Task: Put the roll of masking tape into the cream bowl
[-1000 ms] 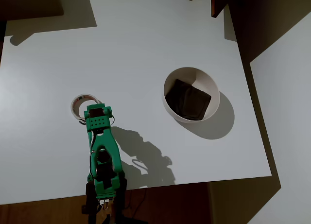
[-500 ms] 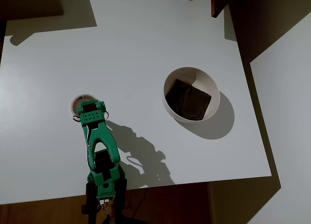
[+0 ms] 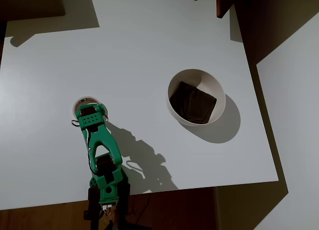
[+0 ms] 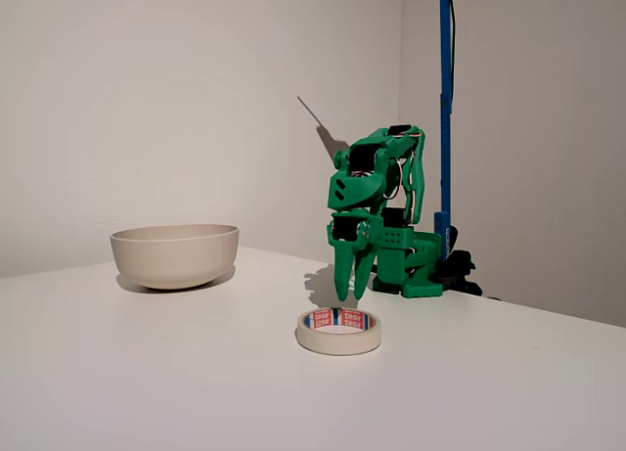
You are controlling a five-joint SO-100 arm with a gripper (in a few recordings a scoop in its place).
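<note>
The roll of masking tape (image 4: 338,331) lies flat on the white table, cream-white with reddish print inside its core. In the overhead view only an arc of the tape (image 3: 81,100) shows beside the green arm's wrist (image 3: 89,116), which covers the rest. My gripper (image 4: 349,293) points straight down over the roll's far edge, tips just above it, jaws slightly open with nothing between them. The cream bowl (image 3: 213,83) stands well to the right in the overhead view and to the left of the tape, bowl (image 4: 174,255), in the fixed view.
A dark brown folded item (image 3: 193,103) lies inside the bowl. The arm's base (image 4: 416,270) sits at the table's near edge in the overhead view. A dark block (image 3: 225,3) overhangs the far right corner.
The wrist has swung left and slightly farther out over the table, from beside the tape to right above it, hiding more of the roll. Tape and bowl have not moved.
</note>
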